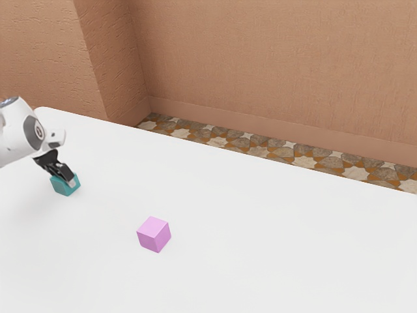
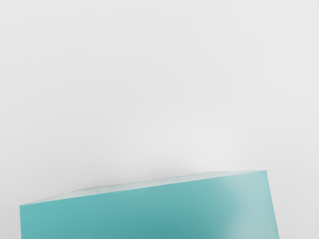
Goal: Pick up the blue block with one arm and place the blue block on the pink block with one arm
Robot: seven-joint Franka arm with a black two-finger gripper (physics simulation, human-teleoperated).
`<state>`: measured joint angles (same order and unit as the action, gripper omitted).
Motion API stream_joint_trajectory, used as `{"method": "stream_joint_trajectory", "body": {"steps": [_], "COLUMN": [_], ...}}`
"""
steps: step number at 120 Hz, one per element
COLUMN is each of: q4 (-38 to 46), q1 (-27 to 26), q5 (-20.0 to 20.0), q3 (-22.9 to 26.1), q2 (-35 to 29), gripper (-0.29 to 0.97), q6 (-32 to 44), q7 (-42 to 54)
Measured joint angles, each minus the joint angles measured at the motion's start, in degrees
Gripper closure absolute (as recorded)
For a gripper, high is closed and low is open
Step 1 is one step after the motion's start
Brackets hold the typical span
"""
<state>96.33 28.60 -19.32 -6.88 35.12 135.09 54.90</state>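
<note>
The blue block (image 1: 65, 186), teal in colour, rests on the white table (image 1: 260, 222) at the exterior view's left. My black gripper (image 1: 63, 177) has come down over it, one finger on each of two opposite sides, and is shut on it. In the wrist view the block (image 2: 149, 211) lies large and close just under my hand. The pink block (image 1: 154, 234) stands apart on the table, to the exterior view's right of the blue block and nearer the camera.
The table's far edge runs diagonally along a patterned tile floor (image 1: 293, 153) below a brown wall (image 1: 273, 59). White tabletop stretches between the two blocks and to the right of the pink one.
</note>
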Motion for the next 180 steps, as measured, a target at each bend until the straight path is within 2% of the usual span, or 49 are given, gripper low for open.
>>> {"method": "stream_joint_trajectory", "body": {"steps": [18,33,50,68,79,102,113,122,144,158,180], "q4": [0.5,1.3,3.0,15.2,24.2,31.1,32.1,32.6,33.6,33.5,32.5], "q1": [0.0,-0.3,-0.7,-5.1,-11.0,-21.8,-27.0,-28.6,-24.1,-20.5,-23.1], "q5": [-1.9,-3.0,-3.2,0.1,4.6,11.8,13.6,14.3,15.1,18.3,21.0], "q3": [0.0,-0.1,-0.1,-0.2,-0.1,2.5,2.7,2.7,4.1,7.8,9.4], "q2": [0.1,-0.5,-1.9,-17.8,-28.8,-36.4,-37.3,-37.4,-37.2,-36.9,-33.6], "gripper": [0.02,0.18,0.3,0.31,0.31,0.3,0.3,0.3,0.3,0.29,0.3], "q6": [0.0,0.0,0.1,0.2,0.3,0.3,0.2,0.2,0.1,0.1,0.3], "q7": [1.0,0.9,0.6,-1.6,-6.1,-20.8,-29.3,-35.9,-50.4,-57.4,-64.8]}}
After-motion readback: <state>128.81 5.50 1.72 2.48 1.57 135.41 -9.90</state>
